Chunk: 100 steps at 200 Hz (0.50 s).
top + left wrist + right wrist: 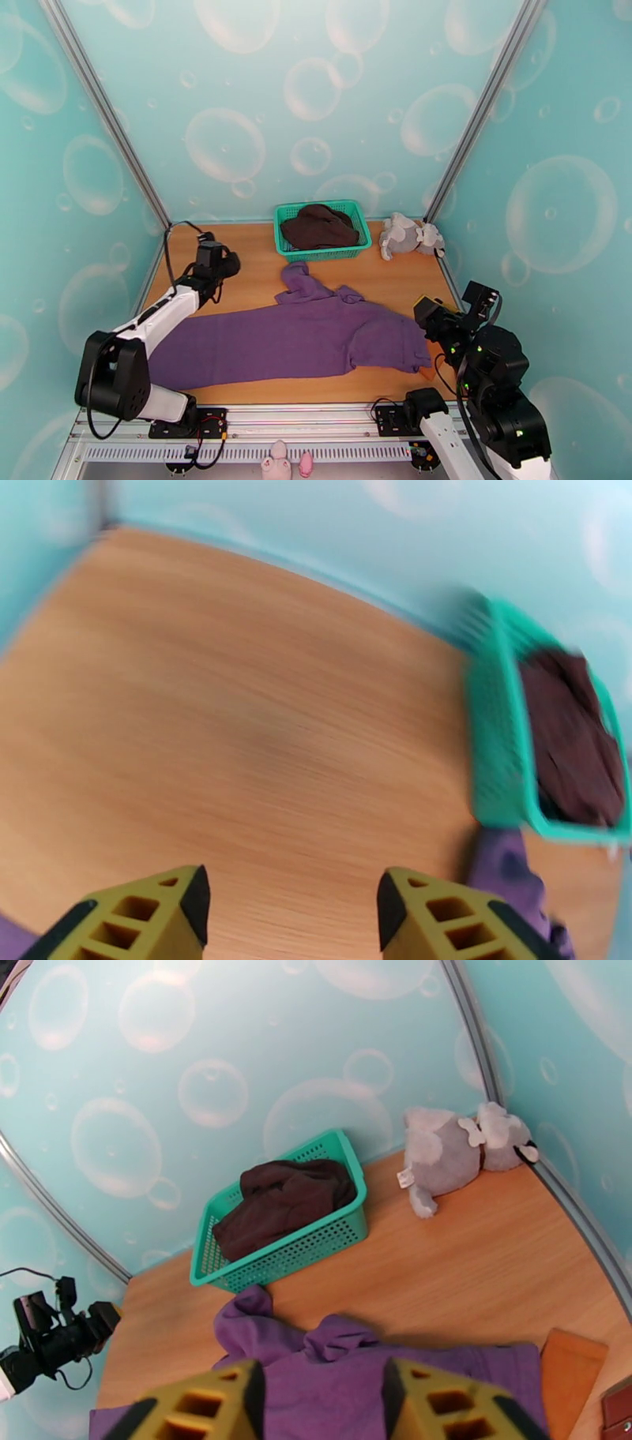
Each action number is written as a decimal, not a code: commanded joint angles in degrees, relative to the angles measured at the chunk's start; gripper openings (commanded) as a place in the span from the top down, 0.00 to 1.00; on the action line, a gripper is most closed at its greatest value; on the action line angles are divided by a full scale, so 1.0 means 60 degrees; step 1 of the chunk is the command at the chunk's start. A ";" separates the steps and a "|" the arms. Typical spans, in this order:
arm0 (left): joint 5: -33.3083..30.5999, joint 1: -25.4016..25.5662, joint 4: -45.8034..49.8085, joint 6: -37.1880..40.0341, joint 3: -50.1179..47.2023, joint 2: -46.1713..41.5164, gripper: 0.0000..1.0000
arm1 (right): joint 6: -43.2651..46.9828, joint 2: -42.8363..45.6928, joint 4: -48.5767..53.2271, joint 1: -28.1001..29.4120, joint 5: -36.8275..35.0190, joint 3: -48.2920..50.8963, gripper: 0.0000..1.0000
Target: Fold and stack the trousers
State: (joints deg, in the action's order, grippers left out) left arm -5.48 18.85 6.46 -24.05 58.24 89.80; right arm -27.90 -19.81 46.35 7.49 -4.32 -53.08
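Next, with left tool point(292, 902) and right tool point(322, 1398) both spread empty, pinch trousers point(300, 335) at 9 and 3 o'clock ends together, lifting evenly to fold without bunching.

I see a green basket point(324, 254) at the far edge of the table point(253, 272), close to the back wall point(316, 95); a dark brown garment point(318, 227) lies heaped in it, rising above the rim; just right of the basket, apart from it, a grey toy point(409, 236) lies on its side in the corner; the wall is teal, printed with pale bubbles; two small pink figures point(278, 462) sit below the table's near edge.
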 commanded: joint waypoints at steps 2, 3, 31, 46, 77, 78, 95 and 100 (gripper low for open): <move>0.2416 0.0733 -0.0639 0.0770 0.0717 0.1311 0.36 | -0.0102 -0.0649 0.0090 -0.0061 -0.0002 -0.0064 0.50; 0.2426 0.0766 -0.0630 0.0778 0.0764 0.1383 0.36 | -0.0099 -0.0688 0.0079 -0.0061 0.0022 -0.0040 0.50; 0.2427 0.1578 -0.0832 0.0962 0.1514 0.2520 0.34 | -0.0093 -0.1907 -0.0756 -0.0061 0.0580 0.0896 0.43; 0.2556 0.1827 -0.0994 0.0962 0.1736 0.2896 0.33 | -0.0261 -0.2091 -0.1469 -0.0061 0.0667 0.1556 0.42; 0.2274 0.2136 -0.1383 0.0906 0.2075 0.3609 0.32 | -0.0390 -0.2365 -0.2232 -0.0059 0.0837 0.2297 0.41; 0.2274 0.2149 -0.1398 0.0897 0.2088 0.3638 0.32 | -0.0397 -0.2373 -0.2239 -0.0068 0.0829 0.2305 0.41; 0.2452 0.2217 -0.1370 0.0738 0.2403 0.4136 0.32 | -0.0378 -0.2447 -0.2405 -0.0061 0.0710 0.2456 0.40; 0.2512 0.2251 -0.1316 0.0701 0.2520 0.4281 0.34 | -0.0361 -0.2456 -0.2435 -0.0061 0.0664 0.2457 0.39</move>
State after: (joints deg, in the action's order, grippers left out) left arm 7.84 31.88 0.54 -19.46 70.08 111.57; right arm -28.91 -34.63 37.17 7.38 -0.40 -38.85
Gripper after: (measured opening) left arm 0.679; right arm 0.602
